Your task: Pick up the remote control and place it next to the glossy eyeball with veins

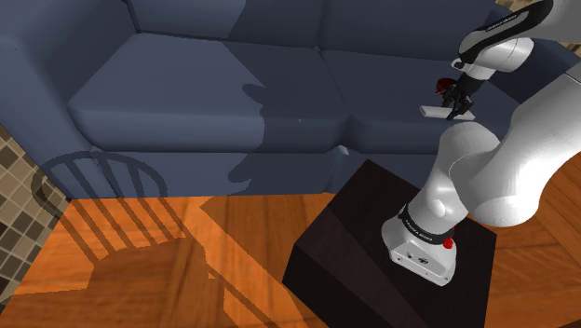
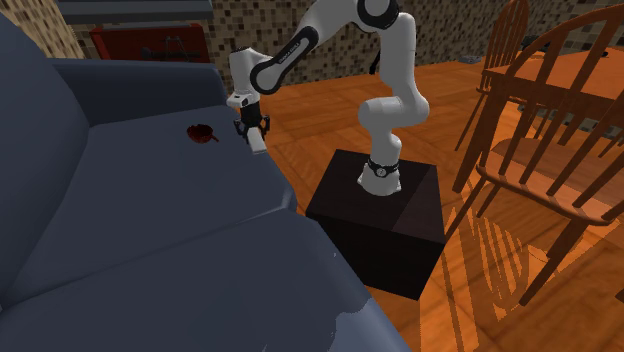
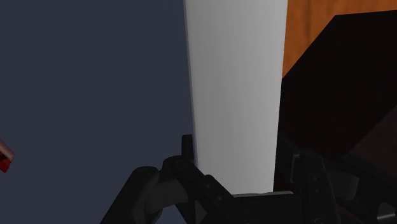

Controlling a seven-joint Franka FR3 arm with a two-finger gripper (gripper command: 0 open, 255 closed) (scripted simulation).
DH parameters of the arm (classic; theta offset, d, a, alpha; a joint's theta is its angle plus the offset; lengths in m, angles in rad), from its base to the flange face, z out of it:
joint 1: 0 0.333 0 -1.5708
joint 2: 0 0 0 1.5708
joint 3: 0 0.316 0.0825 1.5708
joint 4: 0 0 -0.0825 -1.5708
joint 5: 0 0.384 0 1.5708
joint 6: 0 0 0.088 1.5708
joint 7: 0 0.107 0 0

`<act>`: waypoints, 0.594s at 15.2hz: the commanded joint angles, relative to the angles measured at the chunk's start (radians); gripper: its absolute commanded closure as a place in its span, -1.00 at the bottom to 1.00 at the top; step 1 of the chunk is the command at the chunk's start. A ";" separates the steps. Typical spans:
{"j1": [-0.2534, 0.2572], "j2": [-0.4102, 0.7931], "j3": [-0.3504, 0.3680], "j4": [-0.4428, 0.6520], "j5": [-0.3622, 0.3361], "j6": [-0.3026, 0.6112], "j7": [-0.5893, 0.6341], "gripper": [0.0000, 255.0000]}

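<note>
1. We see the remote as a plain white slab running straight out from between the fingers. In the shoulder view it sits at the upper right of the frame, at the front edge of the sofa seat.
2. The gripper has closed on it: in the wrist view a black finger presses on each long side, with no gap we can make out. We judge that gripping across the narrow width is what lets the fingers span it.
3. One side of the remote lies over blue cushion, the other over orange floor and the black stand. We cannot tell whether it is lifted clear or resting on the cushion.
4. The eyeball, a dark red lump, lies on the same cushion in the upper left of the second exterior view, near the remote but apart from it, farther from the seat edge.
5. We judge the grasp made and the carry not yet done. What remains is a short shift inward across the seat.
6. The risk we see is the long slab swinging in the grip, or nudging the round eyeball so that it rolls.
</note>
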 commanded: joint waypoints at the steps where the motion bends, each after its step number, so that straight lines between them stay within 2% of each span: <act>1: 0.000 0.000 0.000 0.000 0.000 0.000 0.000 -1.00; 6: 0.000 0.000 0.000 0.000 0.000 0.000 0.000 -1.00; 9: -0.127 0.100 0.124 0.041 0.125 -0.077 -0.088 -1.00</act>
